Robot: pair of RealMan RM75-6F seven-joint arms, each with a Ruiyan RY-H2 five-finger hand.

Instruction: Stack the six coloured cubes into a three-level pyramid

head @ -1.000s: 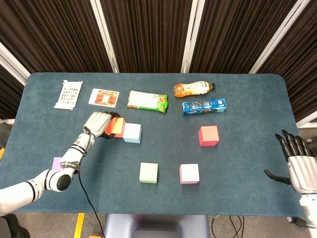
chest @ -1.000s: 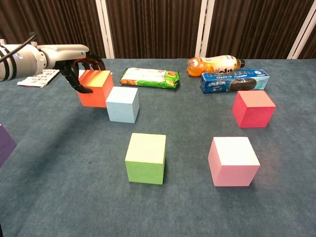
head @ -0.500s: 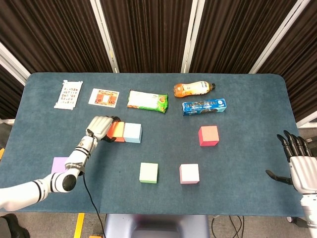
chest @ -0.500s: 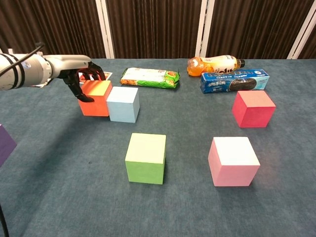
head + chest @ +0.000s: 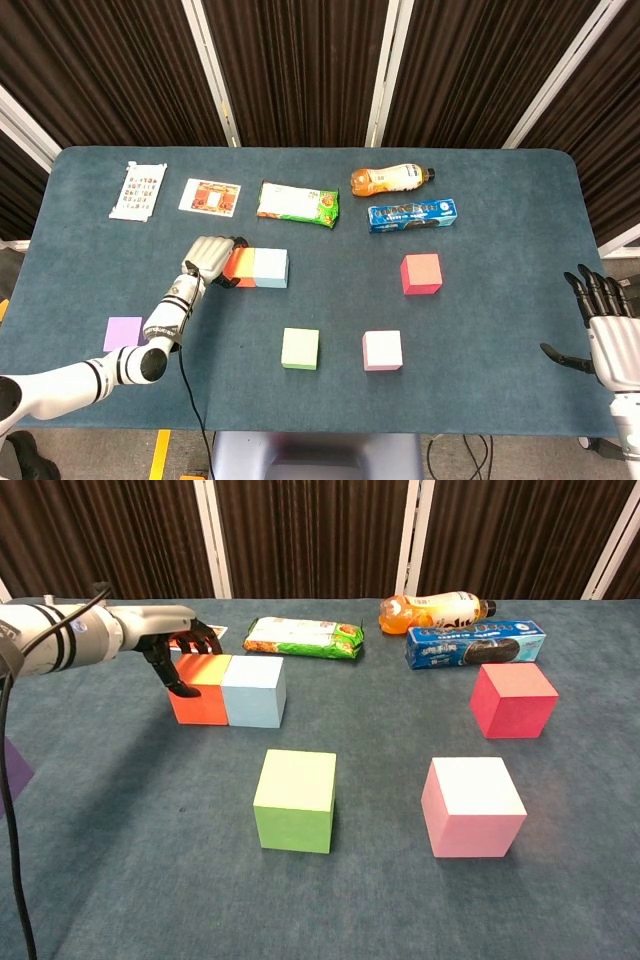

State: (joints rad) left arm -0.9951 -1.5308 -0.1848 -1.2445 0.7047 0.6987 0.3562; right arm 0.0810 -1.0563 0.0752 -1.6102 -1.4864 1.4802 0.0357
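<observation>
My left hand (image 5: pixel 210 258) grips the orange cube (image 5: pixel 240 267), which sits on the table flush against the left side of the light blue cube (image 5: pixel 270 267). In the chest view the left hand's fingers (image 5: pixel 183 645) wrap the orange cube (image 5: pixel 203 692) from behind and from the left, next to the light blue cube (image 5: pixel 253 691). Nearer the front stand the green cube (image 5: pixel 300 348) and the pink cube (image 5: pixel 382 350). The red cube (image 5: pixel 421 273) is to the right, and the purple cube (image 5: pixel 123 333) lies at the far left. My right hand (image 5: pixel 605 325) hangs open off the table's right edge.
Along the back lie an orange drink bottle (image 5: pixel 392 179), a blue biscuit pack (image 5: pixel 412 214), a green snack packet (image 5: pixel 298 201) and two flat cards (image 5: pixel 210 196) (image 5: pixel 138 190). The blue-grey table (image 5: pixel 500 330) ends near my right hand.
My left hand has brought the orange cube down and to the right until it rests on the table against the light blue cube. The right hand has sunk slightly.
</observation>
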